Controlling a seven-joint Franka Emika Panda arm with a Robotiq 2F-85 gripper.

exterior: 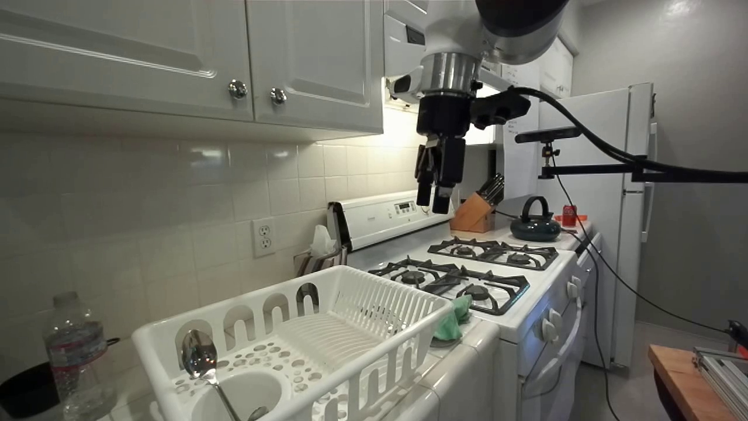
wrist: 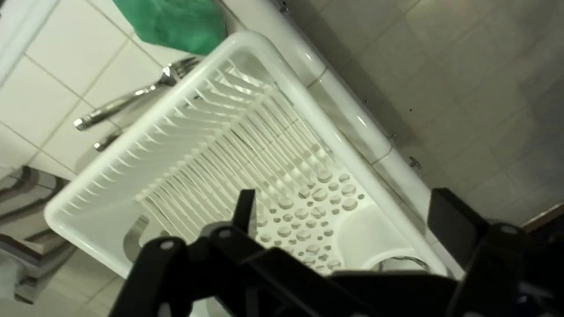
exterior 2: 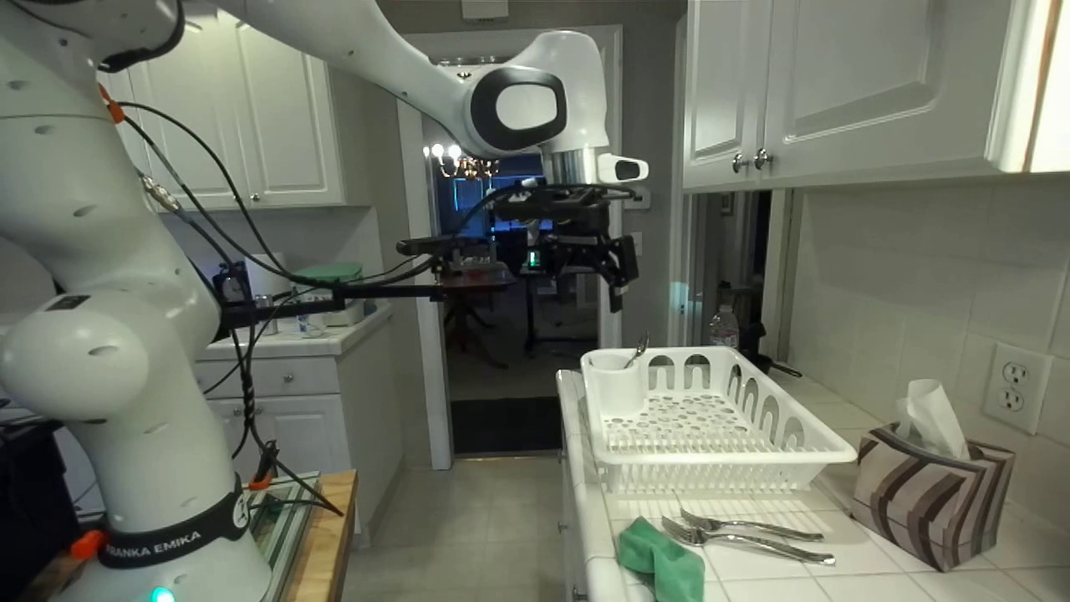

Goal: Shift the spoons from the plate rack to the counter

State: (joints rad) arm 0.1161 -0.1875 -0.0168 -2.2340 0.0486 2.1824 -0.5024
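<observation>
"Gripper (wrist: pixel 343 210), was it ready?"
"I had it wide above the plate rack (exterior 2: pixel 727 459); one spoon (exterior: pixel 202 361) leaned in the rack's corner cup (exterior 2: pixel 617 391), bowl up. Pinching under that bowl seemed safest."

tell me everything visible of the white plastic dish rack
The rectangular white plastic dish rack has a rounded rim, arched wall openings, one slatted end, a floor part ribbed and part pierced with round holes, and a rounded white corner cup. It stands upright on the white tiled counter. A shiny silver metal spoon leans in the cup, bowl up.
</observation>
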